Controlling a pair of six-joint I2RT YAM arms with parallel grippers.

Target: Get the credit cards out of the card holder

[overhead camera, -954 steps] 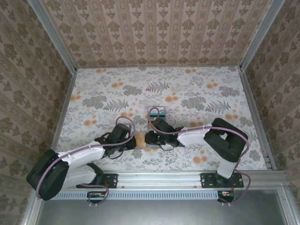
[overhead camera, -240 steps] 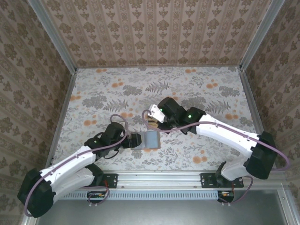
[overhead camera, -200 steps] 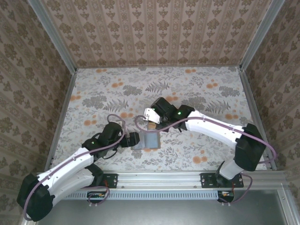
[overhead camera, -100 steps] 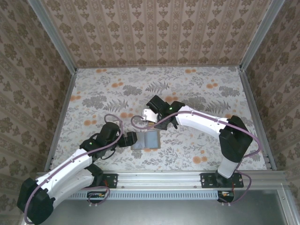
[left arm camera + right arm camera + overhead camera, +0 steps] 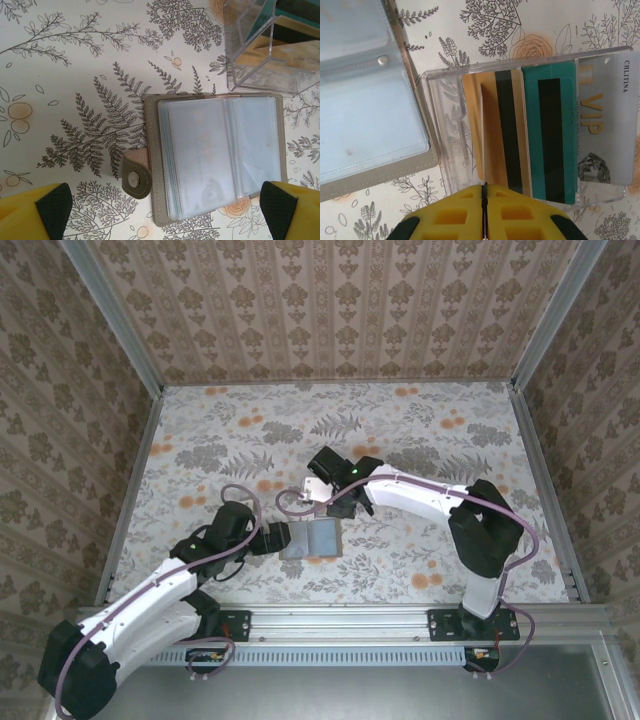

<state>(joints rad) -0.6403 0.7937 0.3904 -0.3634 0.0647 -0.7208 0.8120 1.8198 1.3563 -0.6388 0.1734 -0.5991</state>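
The card holder (image 5: 215, 155) lies open on the table with its clear pockets up and its snap tab (image 5: 136, 172) to the left; it is also in the top view (image 5: 312, 540). My left gripper (image 5: 162, 215) (image 5: 274, 538) hovers wide open over the holder's near edge and touches nothing. My right gripper (image 5: 484, 192) (image 5: 318, 486) is shut on a thin gold-tan credit card (image 5: 483, 135), seen edge-on and reaching down into a clear box (image 5: 445, 150). Gold (image 5: 517, 130), teal (image 5: 550, 135) and silver VIP (image 5: 607, 125) cards stand in that box.
The clear box (image 5: 270, 55) sits just beyond the holder's far edge, almost touching it. Floral tabletop (image 5: 450, 440) stretches open to the back, left and right. Metal rails (image 5: 135, 490) and patterned walls bound the table.
Both grippers were at the holder earlier. The right arm then carried a card back and slightly right to the clear box. The left gripper drew back a little, opening wide.
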